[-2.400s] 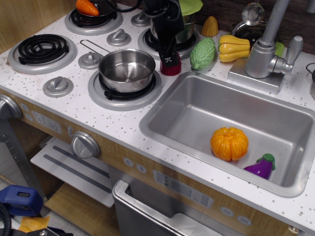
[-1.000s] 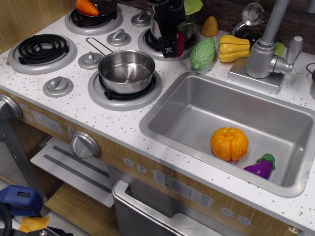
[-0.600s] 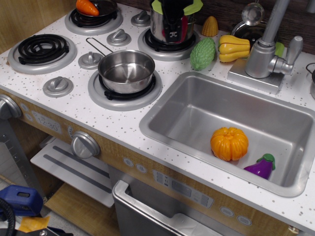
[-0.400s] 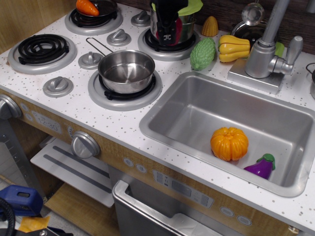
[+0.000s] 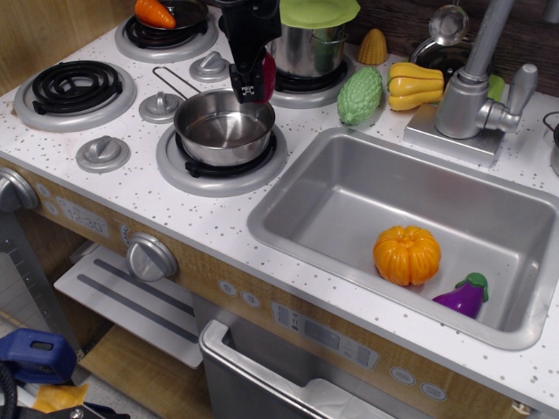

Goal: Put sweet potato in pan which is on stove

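Since a moment ago the gripper (image 5: 253,87) has swung left, from in front of the lidded steel pot (image 5: 312,44) to above the far rim of the pan (image 5: 225,127), jaws clenched on the sweet potato (image 5: 268,74).

The sweet potato shows only as a maroon sliver beside the black fingers, its long axis apparently upright, lower end toward the pan on the stove (image 5: 105,153). Released here, so near the rim, I think it could strike the edge and roll off toward the sink (image 5: 349,166).

four burners (image 5: 72,85), two pots, one sink (image 5: 288,205)
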`<state>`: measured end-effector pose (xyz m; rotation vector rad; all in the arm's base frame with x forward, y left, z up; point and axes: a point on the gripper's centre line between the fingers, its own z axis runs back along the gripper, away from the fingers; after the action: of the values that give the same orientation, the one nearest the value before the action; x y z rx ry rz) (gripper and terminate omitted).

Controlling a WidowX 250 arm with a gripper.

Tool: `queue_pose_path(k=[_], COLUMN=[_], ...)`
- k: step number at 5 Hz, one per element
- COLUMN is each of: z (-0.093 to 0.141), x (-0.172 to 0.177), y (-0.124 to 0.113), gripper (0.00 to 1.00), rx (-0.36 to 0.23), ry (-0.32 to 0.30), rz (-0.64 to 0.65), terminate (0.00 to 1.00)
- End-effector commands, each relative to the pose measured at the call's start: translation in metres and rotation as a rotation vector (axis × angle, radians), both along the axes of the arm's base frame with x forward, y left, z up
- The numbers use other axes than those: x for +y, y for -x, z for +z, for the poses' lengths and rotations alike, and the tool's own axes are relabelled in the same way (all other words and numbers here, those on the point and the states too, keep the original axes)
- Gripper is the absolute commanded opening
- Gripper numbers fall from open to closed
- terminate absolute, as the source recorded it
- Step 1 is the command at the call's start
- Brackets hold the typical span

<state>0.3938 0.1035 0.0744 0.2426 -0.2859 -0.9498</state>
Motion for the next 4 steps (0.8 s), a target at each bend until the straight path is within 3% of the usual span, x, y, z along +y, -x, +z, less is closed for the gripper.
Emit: queue_pose_path(k=[1, 2, 4], z=[0.022, 0.005, -0.011], x=[0.008, 0.003, 0.015], y=[0.017, 0.031, 0.033], gripper=[0.0, 1.0, 1.0], rx=[-0.049, -0.057, -0.056], ry=[0.015, 0.018, 0.103], rz=[0.038, 0.063, 0.046], terminate=[0.0, 0.0, 0.0])
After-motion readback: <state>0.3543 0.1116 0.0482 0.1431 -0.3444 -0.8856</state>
